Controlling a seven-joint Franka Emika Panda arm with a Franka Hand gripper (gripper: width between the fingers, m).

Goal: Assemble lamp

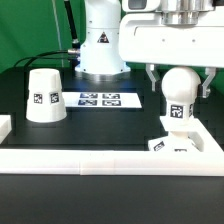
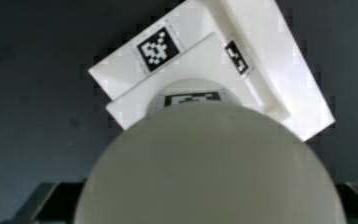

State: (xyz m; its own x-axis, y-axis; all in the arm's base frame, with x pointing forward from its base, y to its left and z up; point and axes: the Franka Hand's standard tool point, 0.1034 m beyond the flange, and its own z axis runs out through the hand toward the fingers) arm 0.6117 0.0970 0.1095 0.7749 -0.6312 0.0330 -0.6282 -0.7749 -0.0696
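Observation:
The white ball-like bulb (image 1: 180, 92) stands upright with its tagged neck on the flat square base (image 1: 172, 147), at the exterior view's right. My gripper (image 1: 179, 86) hangs over it, one finger on each side of the ball with no gap at either, so it is closed on the ball. In the wrist view the bulb (image 2: 202, 165) fills the space between the jaws of the gripper (image 2: 202, 205), and the tagged base (image 2: 202, 55) shows beyond it. The cone-shaped shade (image 1: 43, 96) stands alone at the exterior view's left, wide end down.
The marker board (image 1: 105, 100) lies flat in front of the arm's pedestal (image 1: 100, 50). A low white wall (image 1: 100, 160) runs along the front of the black table and turns up the right side beside the base.

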